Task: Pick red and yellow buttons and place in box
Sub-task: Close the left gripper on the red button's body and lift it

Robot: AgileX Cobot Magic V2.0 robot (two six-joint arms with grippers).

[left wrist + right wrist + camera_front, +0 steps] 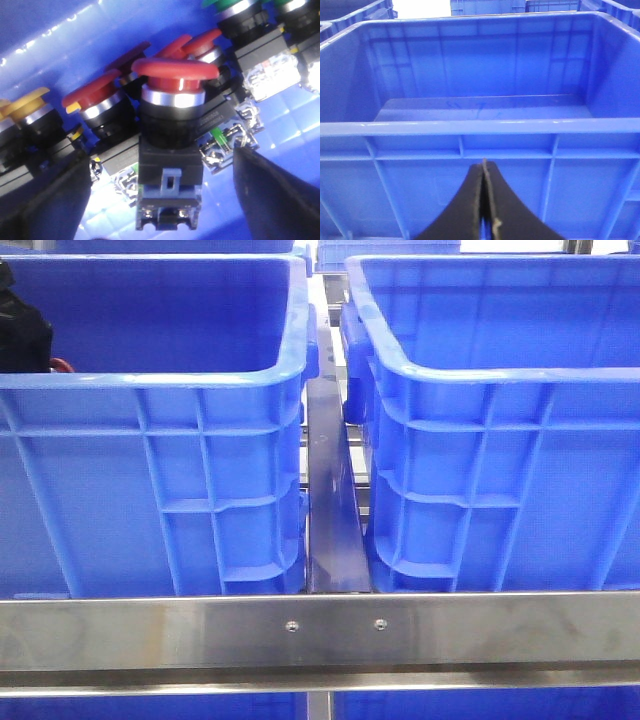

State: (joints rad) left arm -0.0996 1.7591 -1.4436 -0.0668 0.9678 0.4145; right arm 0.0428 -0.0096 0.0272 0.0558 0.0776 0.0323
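In the left wrist view, a red mushroom-head button on a black and grey switch body lies on the blue crate floor among other red buttons and yellow buttons. My left gripper is open, its dark fingers standing on either side of that red button's body with gaps showing. In the front view only a black part of the left arm shows inside the left crate. My right gripper is shut and empty, in front of the outer wall of the empty right crate.
Green-capped buttons and bare metal contact blocks lie at the far side of the heap. Two tall blue crates, the right one, stand side by side with a steel channel between them. A steel rail runs across the front.
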